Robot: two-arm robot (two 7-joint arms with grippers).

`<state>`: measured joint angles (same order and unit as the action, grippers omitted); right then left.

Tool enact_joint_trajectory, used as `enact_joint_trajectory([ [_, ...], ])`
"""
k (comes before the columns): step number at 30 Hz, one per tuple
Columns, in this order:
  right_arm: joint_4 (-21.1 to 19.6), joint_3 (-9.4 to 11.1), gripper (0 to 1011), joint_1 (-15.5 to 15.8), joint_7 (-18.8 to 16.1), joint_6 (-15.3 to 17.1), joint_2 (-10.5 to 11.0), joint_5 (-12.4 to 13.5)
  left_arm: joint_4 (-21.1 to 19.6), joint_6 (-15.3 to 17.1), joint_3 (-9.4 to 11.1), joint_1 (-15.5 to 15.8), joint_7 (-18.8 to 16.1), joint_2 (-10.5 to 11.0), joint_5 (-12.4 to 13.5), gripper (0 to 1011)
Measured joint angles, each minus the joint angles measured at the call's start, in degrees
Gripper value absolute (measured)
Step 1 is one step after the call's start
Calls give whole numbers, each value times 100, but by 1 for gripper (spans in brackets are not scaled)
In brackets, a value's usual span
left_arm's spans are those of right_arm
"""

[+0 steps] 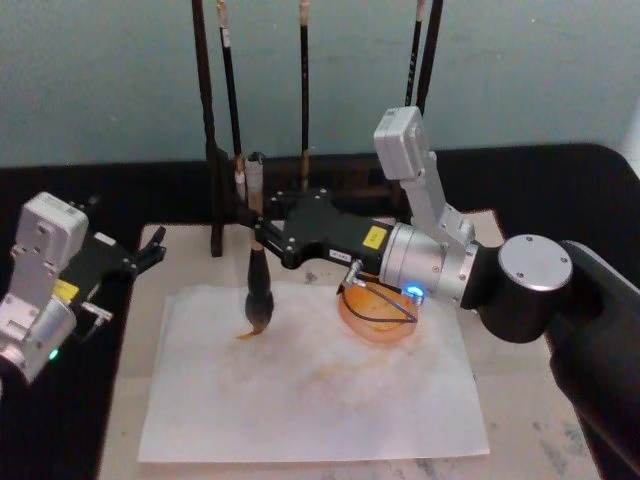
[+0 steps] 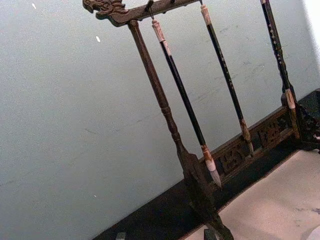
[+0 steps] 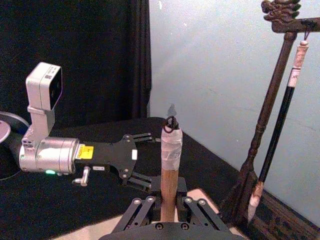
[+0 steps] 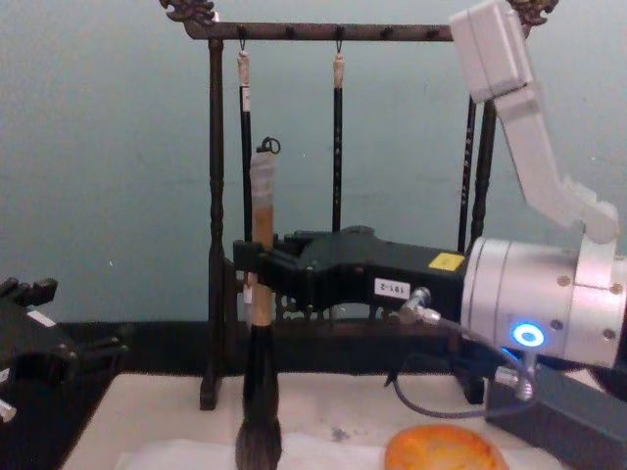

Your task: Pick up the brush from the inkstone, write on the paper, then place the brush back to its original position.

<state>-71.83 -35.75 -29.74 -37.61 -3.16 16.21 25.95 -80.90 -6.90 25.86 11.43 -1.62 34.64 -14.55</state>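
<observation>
The brush [image 1: 256, 285] stands upright in my right gripper [image 1: 254, 238], which is shut on its tan handle [image 4: 262, 230]. Its dark bristle head [image 4: 258, 439] touches the back left part of the white paper [image 1: 320, 400], where a faint curved stroke shows at the tip. In the right wrist view the handle [image 3: 169, 175] rises between the gripper's fingers, its taped whitish end on top. The orange inkstone [image 1: 368, 320] sits to the right of the brush, under my right arm. My left gripper [image 1: 152, 250] rests open and empty at the table's left edge, and appears again [image 3: 142, 159].
A dark wooden brush rack [image 4: 214, 225] stands behind the paper with thin black-handled brushes [image 2: 185, 100] hanging from it. A cream felt mat [image 1: 130, 390] lies under the paper. The table top around it is black [image 1: 560, 190].
</observation>
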Motion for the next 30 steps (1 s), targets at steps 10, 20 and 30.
enact_joint_trajectory([
  [10,-108,58,176,84,46,21,93,-2,0,0,0,0,0,0,0,1010],
  [20,-198,130,176,132,96,33,173,-2,0,0,0,-1,0,0,0,1010],
  [30,-288,199,176,180,144,42,243,-2,0,0,0,0,0,0,0,1010],
])
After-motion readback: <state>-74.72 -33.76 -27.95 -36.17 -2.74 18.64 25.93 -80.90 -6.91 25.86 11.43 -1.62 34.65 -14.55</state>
